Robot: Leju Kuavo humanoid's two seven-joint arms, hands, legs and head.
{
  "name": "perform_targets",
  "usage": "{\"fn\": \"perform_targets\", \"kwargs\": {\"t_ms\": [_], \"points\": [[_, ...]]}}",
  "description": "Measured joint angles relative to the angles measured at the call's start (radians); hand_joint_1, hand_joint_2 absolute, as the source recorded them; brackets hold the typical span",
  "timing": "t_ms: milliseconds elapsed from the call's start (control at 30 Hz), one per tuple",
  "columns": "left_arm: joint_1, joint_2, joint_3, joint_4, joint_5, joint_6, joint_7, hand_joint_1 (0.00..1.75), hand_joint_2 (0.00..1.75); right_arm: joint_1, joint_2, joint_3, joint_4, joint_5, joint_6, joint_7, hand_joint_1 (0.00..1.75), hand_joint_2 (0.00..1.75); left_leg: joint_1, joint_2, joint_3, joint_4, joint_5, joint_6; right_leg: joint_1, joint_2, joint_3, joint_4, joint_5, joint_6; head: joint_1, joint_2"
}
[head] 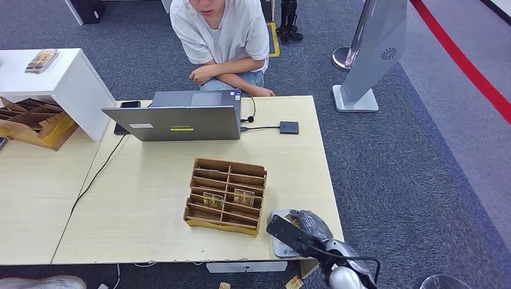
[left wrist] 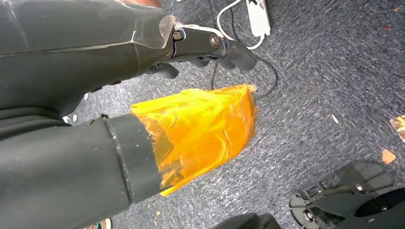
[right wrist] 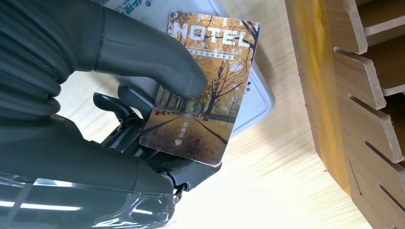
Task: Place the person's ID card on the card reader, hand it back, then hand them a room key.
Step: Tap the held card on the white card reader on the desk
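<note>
Pale wooden bench [head: 150,198]: right hand [right wrist: 143,95] pinches a "HOTEL" card [right wrist: 203,86] over the card reader [right wrist: 260,98], beside the slotted wooden organizer [head: 226,195]; left hand [left wrist: 191,86] hangs empty.

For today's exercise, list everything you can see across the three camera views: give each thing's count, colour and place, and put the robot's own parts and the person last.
Desk: one, pale wood, centre.
Laptop: one, grey, far side of the desk, facing the person.
Phone: one, black, left of the laptop.
Adapter: one, dark, cabled right of the laptop.
Card rack: one, brown wood, mid-desk, two cards standing in its slots.
Card reader: one, pale grey, near right corner of the desk.
Hotel card: one, autumn-tree print, held over the reader.
Stand: one, grey, on the carpet at right.
Person: one, white shirt, seated behind the desk.
Right hand: grey, pinches the hotel card.
Left hand: dark, hanging above the carpet.
</note>
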Motion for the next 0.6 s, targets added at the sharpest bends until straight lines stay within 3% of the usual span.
{"fn": "perform_targets", "kwargs": {"t_ms": [600], "points": [[0.000,-0.002,0.014,0.000,-0.002,0.000,0.011,0.00,0.00,-0.033,0.046,0.011,0.044,0.168,-0.019,0.054,1.75,1.75,0.000,0.000,0.004,0.000,0.000,0.000,0.000,0.000,0.004,0.000,0.000,0.000,0.000,0.000]]}}
